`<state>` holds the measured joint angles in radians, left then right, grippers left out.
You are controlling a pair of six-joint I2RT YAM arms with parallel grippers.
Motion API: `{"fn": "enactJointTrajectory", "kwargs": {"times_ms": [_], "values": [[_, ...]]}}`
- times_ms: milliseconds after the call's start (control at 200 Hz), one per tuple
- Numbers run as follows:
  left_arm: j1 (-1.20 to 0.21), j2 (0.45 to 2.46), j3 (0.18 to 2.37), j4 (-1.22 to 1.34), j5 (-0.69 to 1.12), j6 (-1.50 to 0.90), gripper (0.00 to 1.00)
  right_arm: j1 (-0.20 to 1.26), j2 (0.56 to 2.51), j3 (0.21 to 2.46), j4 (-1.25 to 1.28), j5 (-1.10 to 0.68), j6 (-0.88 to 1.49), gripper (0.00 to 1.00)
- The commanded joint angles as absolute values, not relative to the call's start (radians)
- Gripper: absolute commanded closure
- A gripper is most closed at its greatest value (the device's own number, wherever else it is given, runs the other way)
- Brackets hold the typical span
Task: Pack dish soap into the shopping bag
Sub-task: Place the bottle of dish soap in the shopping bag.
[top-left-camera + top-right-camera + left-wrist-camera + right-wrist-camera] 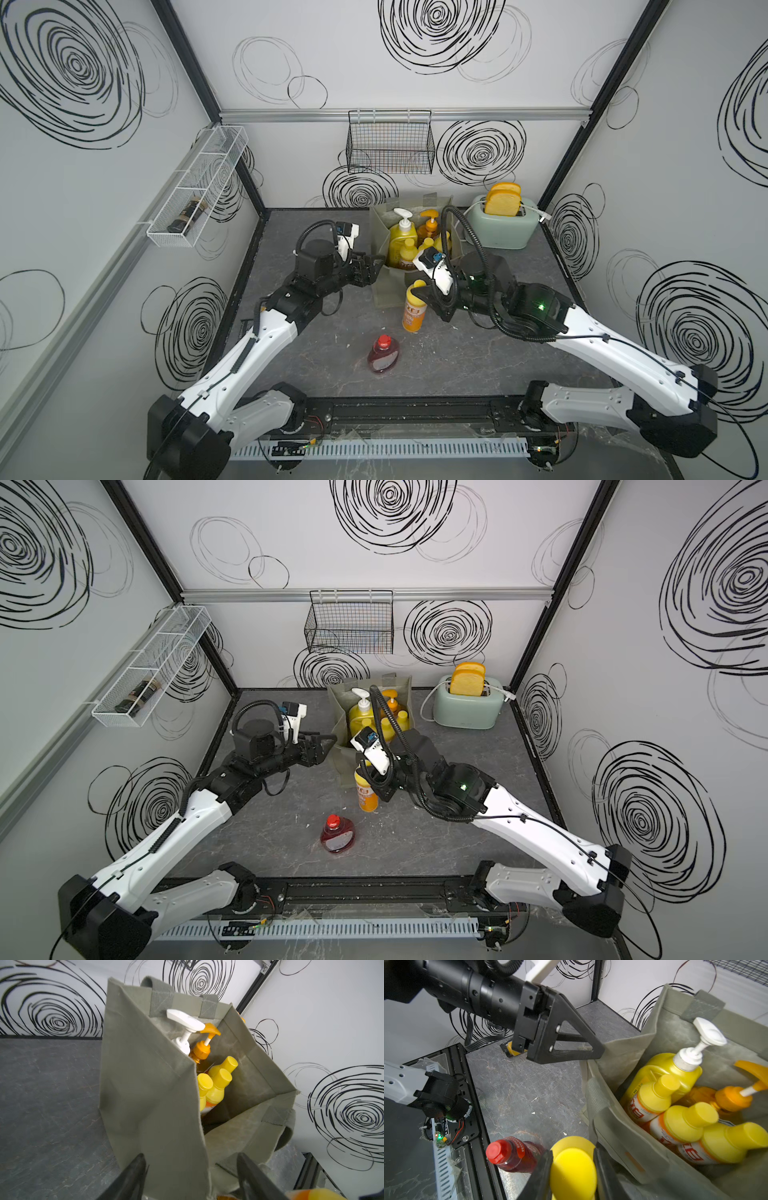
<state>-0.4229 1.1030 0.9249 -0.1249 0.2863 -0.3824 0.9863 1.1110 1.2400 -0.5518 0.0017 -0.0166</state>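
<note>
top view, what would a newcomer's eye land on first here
The grey-green shopping bag at the back middle of the table, crammed with yellow and orange bottles, draws the eye first. Just in front of it the right tool is clamped on the yellow cap of a small orange bottle, and a red bottle sits alone nearer the front.

My right: mint toaster (pixel 503 230), two bread slices (pixel 503 198) inserted. Ahead: black wire basket (pixel 390 143), wall-hung. My left: white rack (pixel 199 183) containing dark jar (pixel 185 216).
</note>
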Motion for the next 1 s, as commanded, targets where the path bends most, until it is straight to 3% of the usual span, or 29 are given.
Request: {"fn": "enactJointTrajectory", "kwargs": {"times_ms": [0,135,495,991], "values": [[-0.430,1.124,0.946,-0.152,0.276,-0.357,0.47,0.978,1.039,1.249,-0.534,0.051,-0.010,1.00],[-0.435,1.119,0.910,-0.159,0.282,-0.360,0.60,0.972,0.996,1.263,-0.588,0.088,-0.011,1.00],[-0.489,1.092,0.858,-0.162,0.252,-0.359,0.71,0.966,1.005,1.464,-0.704,-0.009,-0.006,1.00],[-0.532,1.110,0.833,-0.168,0.208,-0.350,0.85,0.965,1.078,1.717,-0.622,-0.129,-0.048,1.00]]}}
